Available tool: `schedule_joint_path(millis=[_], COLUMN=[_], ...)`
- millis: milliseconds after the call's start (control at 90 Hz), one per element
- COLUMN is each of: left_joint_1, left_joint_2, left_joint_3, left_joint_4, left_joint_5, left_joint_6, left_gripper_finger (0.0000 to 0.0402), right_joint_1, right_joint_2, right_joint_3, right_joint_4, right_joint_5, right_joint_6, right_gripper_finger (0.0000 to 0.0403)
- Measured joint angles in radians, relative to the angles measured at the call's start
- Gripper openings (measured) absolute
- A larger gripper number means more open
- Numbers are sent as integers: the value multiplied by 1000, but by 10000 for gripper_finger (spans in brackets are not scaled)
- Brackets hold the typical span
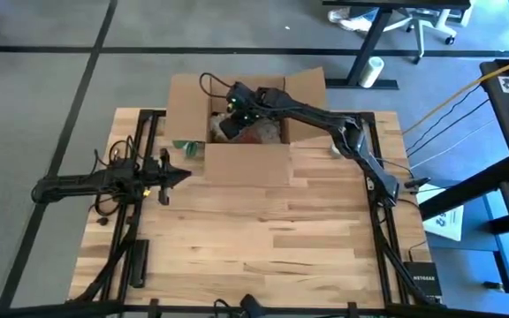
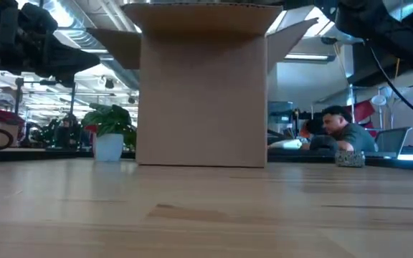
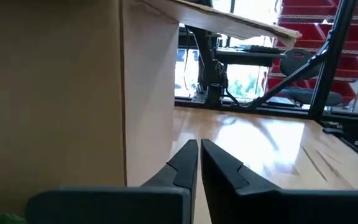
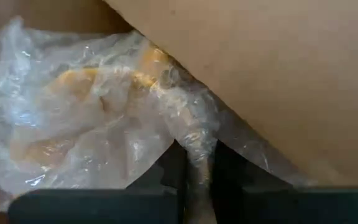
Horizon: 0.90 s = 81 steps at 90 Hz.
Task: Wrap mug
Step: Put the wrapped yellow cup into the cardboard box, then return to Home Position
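High view: right hand (image 1: 225, 124) reaches into box (image 1: 228, 163) (left hand (image 1: 177, 175) idle).

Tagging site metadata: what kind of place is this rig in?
Likely a shared lab or workshop-office: red storage bins on racks, an office chair on grey floor, and a person seated at a desk behind the wooden table.

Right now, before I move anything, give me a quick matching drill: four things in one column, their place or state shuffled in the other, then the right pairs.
Things:
1. right tool
2. left tool
3. cardboard box
4. potted plant

Places or states:
A. on the table, just left of the box, seen in the low view
B. inside the box, shut on plastic wrap
C. flaps open, at the far side of the table
D. shut, beside the box's left wall

Pairs: 1-B, 2-D, 3-C, 4-A
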Motion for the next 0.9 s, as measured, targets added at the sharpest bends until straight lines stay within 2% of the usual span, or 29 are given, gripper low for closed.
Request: schedule_joint_path(millis=[211, 500, 600, 800, 900], left_joint_1=[0, 0, 0, 0, 0], left_joint_2=[0, 0, 0, 0, 0], left_joint_3=[0, 0, 0, 0, 0], left_joint_4=[0, 0, 0, 0, 0], left_joint_5=[0, 0, 0, 0, 0], left_joint_6=[0, 0, 0, 0, 0], left_gripper_finger=[1, 1, 1, 1, 1], right_joint_1=[2, 0, 0, 1, 0], right_joint_2=[-1, -3, -12, -66, -106], right_joint_3=[29, 32, 32, 32, 32], right_joint_4=[6, -11, -22, -88, -121], right_joint_5=[-69, -189, -243, -252, -214], right_joint_6=[-38, -30, 21, 47, 49], right_gripper_finger=[51, 151, 174, 183, 184])
